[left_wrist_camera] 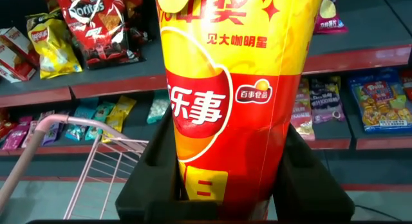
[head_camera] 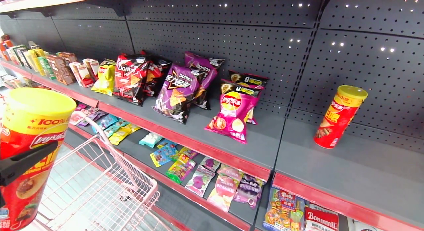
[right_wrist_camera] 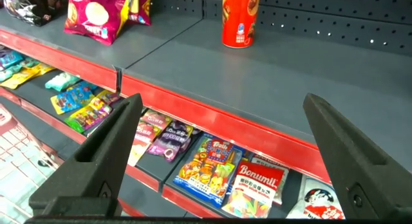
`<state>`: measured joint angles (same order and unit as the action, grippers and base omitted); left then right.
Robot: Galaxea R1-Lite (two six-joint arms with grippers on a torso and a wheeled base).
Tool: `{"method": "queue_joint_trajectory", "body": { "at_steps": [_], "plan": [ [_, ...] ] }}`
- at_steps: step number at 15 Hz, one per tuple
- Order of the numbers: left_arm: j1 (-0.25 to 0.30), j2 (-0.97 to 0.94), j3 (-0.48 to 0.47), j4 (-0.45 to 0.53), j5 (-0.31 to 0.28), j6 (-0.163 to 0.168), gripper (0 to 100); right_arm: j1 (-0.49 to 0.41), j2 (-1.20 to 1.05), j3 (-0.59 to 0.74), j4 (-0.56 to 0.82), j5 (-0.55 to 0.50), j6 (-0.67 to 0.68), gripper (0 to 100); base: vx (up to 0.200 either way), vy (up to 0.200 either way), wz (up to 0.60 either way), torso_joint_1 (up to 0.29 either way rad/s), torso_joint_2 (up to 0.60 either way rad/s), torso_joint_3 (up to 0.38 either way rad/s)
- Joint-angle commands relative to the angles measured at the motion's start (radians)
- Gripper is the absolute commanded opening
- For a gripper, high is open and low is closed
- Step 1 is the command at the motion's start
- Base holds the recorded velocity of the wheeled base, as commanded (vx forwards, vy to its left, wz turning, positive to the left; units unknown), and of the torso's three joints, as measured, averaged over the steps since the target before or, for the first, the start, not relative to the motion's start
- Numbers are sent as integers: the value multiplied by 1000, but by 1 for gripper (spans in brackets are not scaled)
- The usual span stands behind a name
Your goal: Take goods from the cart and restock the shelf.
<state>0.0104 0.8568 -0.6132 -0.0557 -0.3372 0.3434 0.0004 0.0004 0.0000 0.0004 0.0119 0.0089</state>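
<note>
My left gripper [head_camera: 20, 163] is shut on a tall red chips can [head_camera: 29, 148] with a yellow lid, held upright at the near left above the pink cart [head_camera: 109, 178]. In the left wrist view the can [left_wrist_camera: 225, 108] stands between the two black fingers [left_wrist_camera: 151, 166]. A matching can [head_camera: 339, 117] stands slightly tilted on the grey shelf [head_camera: 347, 168] at the right, against the pegboard. My right gripper [right_wrist_camera: 222, 103] is open with nothing in it, in front of the shelf's red edge, and that can [right_wrist_camera: 239, 18] is beyond it.
Purple and black chip bags [head_camera: 179, 91] and a pink bag [head_camera: 232, 113] fill the shelf's middle, with boxes [head_camera: 63, 67] at the far left. Grey shelf surface lies bare around the right can. Candy packets [head_camera: 198, 178] line the lower shelf.
</note>
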Motion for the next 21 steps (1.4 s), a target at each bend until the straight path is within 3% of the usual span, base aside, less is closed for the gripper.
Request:
{"method": "queue_joint_trajectory", "body": {
  "at_steps": [1,5,11,13,14,15,16,17,20,21],
  "plan": [
    [0,2,0,1,0,0,0,0,0,0,0,0,0,100,0,0,-600,2,2,2],
    [-13,2,1,1,0,0,0,0,0,0,0,0,-1,100,0,0,-600,9,1,4],
    [-30,19,1,1,0,3,0,0,0,0,0,0,-1,100,0,0,0,0,0,0],
    [-159,67,0,-18,-2,3,0,1,1,0,0,2,-4,100,0,0,0,0,0,0],
    [-300,134,0,-88,-19,-18,0,3,10,0,0,8,-15,100,0,0,0,0,0,0],
    [-351,165,0,-122,-36,-37,0,3,9,0,0,8,-14,100,0,0,0,0,0,0],
    [-491,278,-3,-269,-69,-116,0,3,3,0,0,6,-14,100,0,0,0,0,0,0],
    [-552,364,-2,-375,-69,-147,0,3,3,0,0,6,-14,100,0,0,0,0,0,0],
    [-647,548,-11,-615,-68,-167,0,1,3,0,0,6,-15,100,0,0,0,0,0,0],
    [-659,564,-11,-635,-68,-176,0,1,3,0,0,6,-15,100,0,0,0,0,0,0]
  ]
}}
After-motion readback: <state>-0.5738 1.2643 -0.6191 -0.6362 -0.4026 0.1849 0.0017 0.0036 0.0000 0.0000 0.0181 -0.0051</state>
